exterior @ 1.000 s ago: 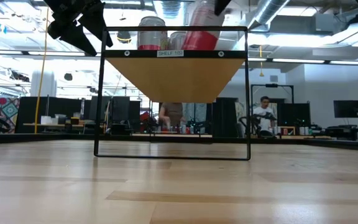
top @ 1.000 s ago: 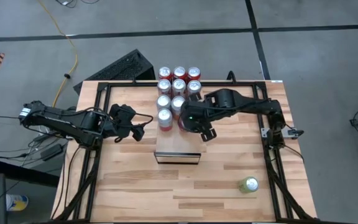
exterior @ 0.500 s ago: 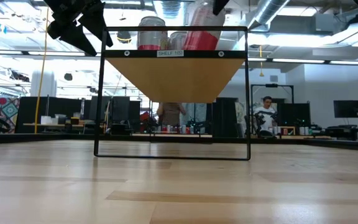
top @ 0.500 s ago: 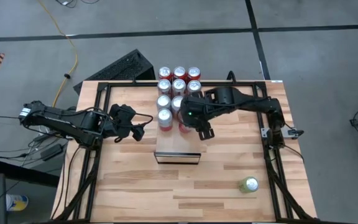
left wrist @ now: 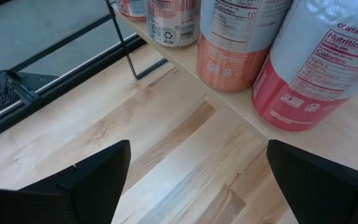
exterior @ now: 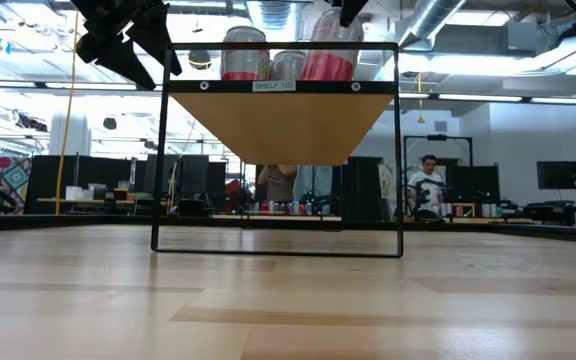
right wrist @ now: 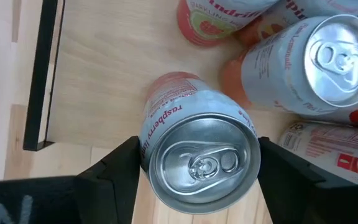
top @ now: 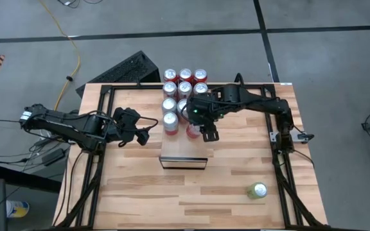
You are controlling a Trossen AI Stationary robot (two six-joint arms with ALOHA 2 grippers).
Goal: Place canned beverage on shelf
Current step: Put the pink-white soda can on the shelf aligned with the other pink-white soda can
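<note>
Tabletop (top: 140,192): carrying the shelf near its middle, lying wide and bare in front of it.
Shelf (top: 184,156): holding rows of red-and-silver cans from its far end toward its front; front stretch of light wood lying bare.
Right gripper (top: 205,131): hovering above the shelf's right side, just behind that bare stretch, gripping the raspberry can (right wrist: 194,146) from above, fingers pressing either side of it.
Raspberry can: sitting upright between the right fingers, over the shelf top, just in front of the standing cans (top: 184,90).
Left gripper (top: 144,133): waiting left of the shelf, above the tabletop, fingers standing wide apart, holding nothing.
Loose can (top: 257,190): standing on the tabletop well to the right of and in front of the shelf.
Risk: bumping the neighbouring can (right wrist: 319,65), standing very close beside the held one, if drifting sideways while lowering.
Risk: tipping on release, if letting go before the base is resting flat.
Hidden: contact between the held can's base and the shelf, not telling from any view; in the low view, the shelf's underside and front edge and the cans' sides showing.
</note>
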